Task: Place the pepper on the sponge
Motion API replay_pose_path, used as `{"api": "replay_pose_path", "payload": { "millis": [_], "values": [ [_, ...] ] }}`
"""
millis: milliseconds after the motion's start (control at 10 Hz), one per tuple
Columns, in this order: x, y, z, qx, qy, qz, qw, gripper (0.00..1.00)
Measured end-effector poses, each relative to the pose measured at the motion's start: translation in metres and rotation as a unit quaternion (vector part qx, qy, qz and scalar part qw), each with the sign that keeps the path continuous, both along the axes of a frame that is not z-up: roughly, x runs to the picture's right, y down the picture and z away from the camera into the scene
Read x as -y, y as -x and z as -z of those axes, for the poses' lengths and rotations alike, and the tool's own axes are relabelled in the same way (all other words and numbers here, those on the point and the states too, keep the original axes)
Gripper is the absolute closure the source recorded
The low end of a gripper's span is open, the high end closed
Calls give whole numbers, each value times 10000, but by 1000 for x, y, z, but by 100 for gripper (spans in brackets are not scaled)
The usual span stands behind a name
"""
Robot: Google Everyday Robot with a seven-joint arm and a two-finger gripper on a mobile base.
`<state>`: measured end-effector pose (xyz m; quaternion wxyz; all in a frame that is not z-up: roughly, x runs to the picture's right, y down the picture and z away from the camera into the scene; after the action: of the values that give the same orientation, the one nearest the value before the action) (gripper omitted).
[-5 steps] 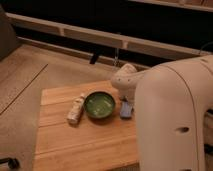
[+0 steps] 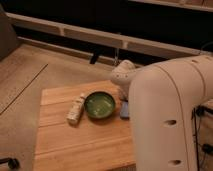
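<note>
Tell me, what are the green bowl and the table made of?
The green bowl looks like glazed ceramic or maybe shiny plastic, because pale light glints on its smooth inside. The table looks like wood with a dull finish. It is warm brown, with long straight lines running across it like joined planks. The gripper is partly hidden behind the big white arm, so only part of it shows.

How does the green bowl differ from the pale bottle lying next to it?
The green bowl is round, dark green and stands upright; the pale bottle is slim, whitish and lies on its side. The green bowl is wider than the pale bottle. Both rest on the wooden table. The gripper is partly hidden behind the white arm.
</note>
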<state>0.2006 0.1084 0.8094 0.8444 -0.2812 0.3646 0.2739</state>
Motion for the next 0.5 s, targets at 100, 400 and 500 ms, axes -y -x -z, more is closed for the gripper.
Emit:
{"api": "replay_pose_path", "payload": {
  "millis": [100,400,500],
  "values": [
    [-3,6,-6,114,42,-15,9999,98],
    [-9,32,-24,520,74,-95,9986,72],
    [-10,40,-27,655,39,-98,9978,61]
  ]
}}
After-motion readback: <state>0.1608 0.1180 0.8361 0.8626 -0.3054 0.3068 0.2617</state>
